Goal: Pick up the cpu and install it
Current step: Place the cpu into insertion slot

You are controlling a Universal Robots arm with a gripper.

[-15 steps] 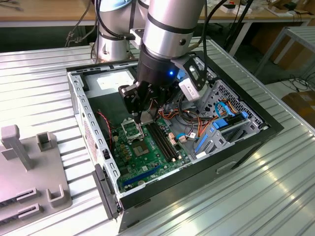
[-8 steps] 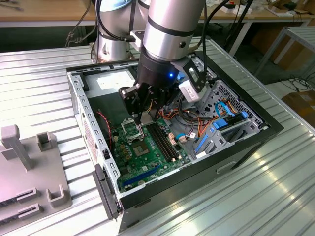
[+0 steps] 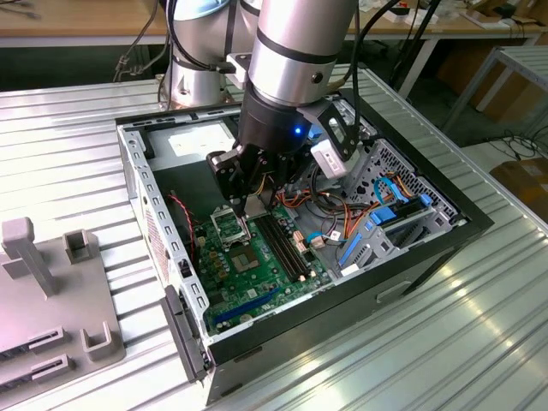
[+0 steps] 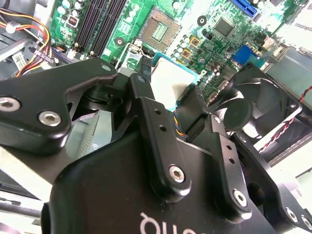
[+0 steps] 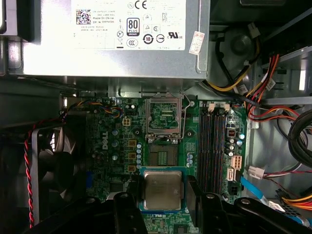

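Note:
The cpu (image 5: 162, 189), a small flat square with a silver-grey top and a green rim, is held between my gripper's (image 5: 163, 197) two black fingers (image 5: 127, 210). It hangs level above the green motherboard (image 5: 109, 146), just short of the open socket (image 5: 163, 157), whose metal retention frame (image 5: 165, 118) is flipped up. In the second wrist view the cpu (image 4: 173, 82) shows between the fingers (image 4: 152, 122), with the bare socket (image 4: 160, 30) beyond it. In the exterior view my gripper (image 3: 253, 202) is lowered inside the open computer case (image 3: 137, 171), right over the socket (image 3: 229, 226).
Long black memory slots (image 5: 212, 146) run beside the socket. A black fan (image 5: 48, 163) with red wires sits on the other side. The silver power supply (image 5: 112, 39) lies past the socket, and bundled cables (image 5: 265, 83) crowd the drive bay. A grey fixture (image 3: 43, 300) stands at the exterior view's left.

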